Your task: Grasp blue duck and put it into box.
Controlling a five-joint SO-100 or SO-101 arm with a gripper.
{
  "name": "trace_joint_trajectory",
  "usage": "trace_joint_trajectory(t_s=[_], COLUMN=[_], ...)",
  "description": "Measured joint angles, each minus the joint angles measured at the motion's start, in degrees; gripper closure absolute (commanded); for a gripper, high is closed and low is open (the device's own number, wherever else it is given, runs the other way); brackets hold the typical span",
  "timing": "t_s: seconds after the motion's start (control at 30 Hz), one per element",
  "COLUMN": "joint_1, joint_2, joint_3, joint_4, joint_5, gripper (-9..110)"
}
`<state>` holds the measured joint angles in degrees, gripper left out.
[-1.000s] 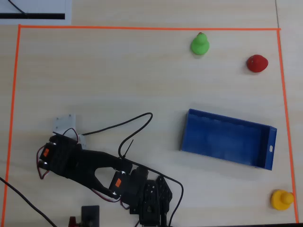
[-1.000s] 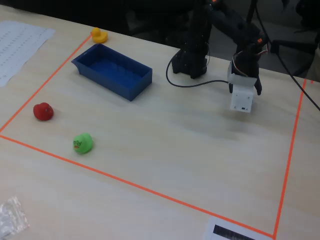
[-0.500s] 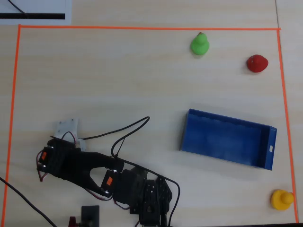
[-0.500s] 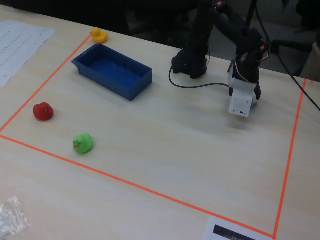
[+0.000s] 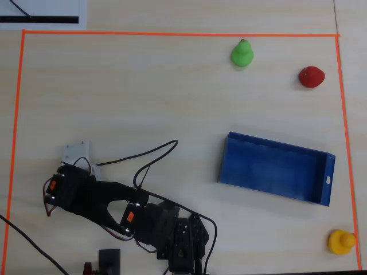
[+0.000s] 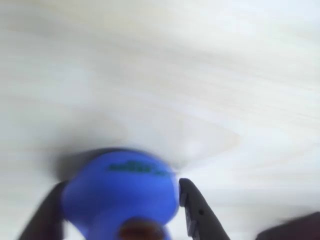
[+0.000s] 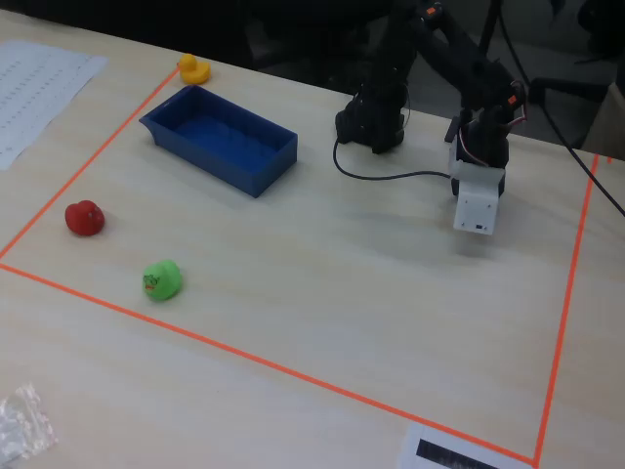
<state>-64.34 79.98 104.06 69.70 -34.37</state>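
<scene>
The blue duck (image 6: 120, 195) fills the bottom of the wrist view, blurred, with its dark-orange beak at the lower edge. My gripper (image 6: 120, 186) is closed around it, with one dark finger (image 6: 47, 212) against its left side and the other at its right. The duck is hidden under the arm in the overhead view and behind the white wrist mount (image 7: 479, 203) in the fixed view. The dark-blue box (image 5: 275, 166) lies empty to the right of the arm in the overhead view, well apart from the gripper; it is at the far left in the fixed view (image 7: 220, 137).
A green duck (image 5: 242, 53), a red duck (image 5: 311, 76) and a yellow duck (image 5: 341, 241) sit around the box. Orange tape (image 5: 172, 34) borders the work area. Black cables (image 5: 149, 157) trail beside the arm. A paper sheet (image 5: 40, 14) lies outside the tape.
</scene>
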Motion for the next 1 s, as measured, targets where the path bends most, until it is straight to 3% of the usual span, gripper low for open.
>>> trace_joint_trajectory(t_s=[0.23, 0.43, 0.63, 0.77, 1.0], joint_1=[0.97, 13.71, 41.92, 65.48, 103.8], joint_2=[1.93, 14.94, 28.13, 28.04, 24.43], joint_3=[0.79, -3.25, -16.7, -23.73, -29.62], joint_4=[2.02, 12.74, 15.64, 9.76, 11.25], joint_5=[-0.26, -8.0, -23.03, -34.37, -50.19], gripper=[101, 101, 101, 101, 101])
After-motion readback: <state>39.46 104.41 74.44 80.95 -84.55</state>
